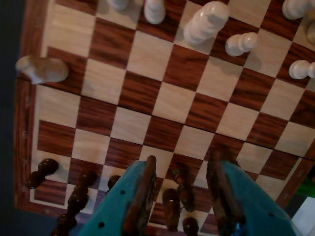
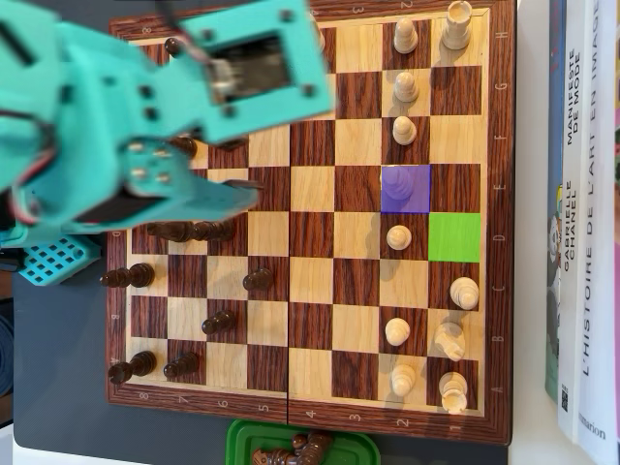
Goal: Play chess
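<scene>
The wooden chessboard point(image 2: 312, 208) fills both views. White pieces such as a pawn point(image 2: 398, 236) stand on its right side in the overhead view, and dark pieces such as a pawn point(image 2: 257, 280) on its left. One square is tinted purple point(image 2: 405, 188) and one green point(image 2: 453, 236). My teal gripper point(image 1: 183, 158) is open and holds nothing. It hovers above the dark pieces' rows, with dark pieces point(image 1: 179, 183) standing between its fingers point(image 1: 142, 191) untouched. In the overhead view the gripper point(image 2: 232, 199) sits over the board's upper left, and the arm hides several pieces there.
A green tray point(image 2: 237, 441) with dark pieces lies below the board in the overhead view. Books point(image 2: 581, 223) stand along the right edge. A white piece point(image 1: 42, 69) stands at the board's left rim in the wrist view.
</scene>
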You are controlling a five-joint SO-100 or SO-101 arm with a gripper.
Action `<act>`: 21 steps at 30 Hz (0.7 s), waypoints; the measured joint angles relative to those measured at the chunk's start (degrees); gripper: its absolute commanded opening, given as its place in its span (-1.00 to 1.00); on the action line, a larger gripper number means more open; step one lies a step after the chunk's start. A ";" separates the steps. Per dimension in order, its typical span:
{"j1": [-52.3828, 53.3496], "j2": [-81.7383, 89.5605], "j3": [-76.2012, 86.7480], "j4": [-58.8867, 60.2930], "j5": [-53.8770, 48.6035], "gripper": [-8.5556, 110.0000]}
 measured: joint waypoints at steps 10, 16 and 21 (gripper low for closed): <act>0.35 -20.39 -19.34 3.08 0.00 -0.59; 1.14 -25.22 -24.70 3.16 0.00 -0.59; 1.14 -26.10 -26.46 3.16 0.00 -0.59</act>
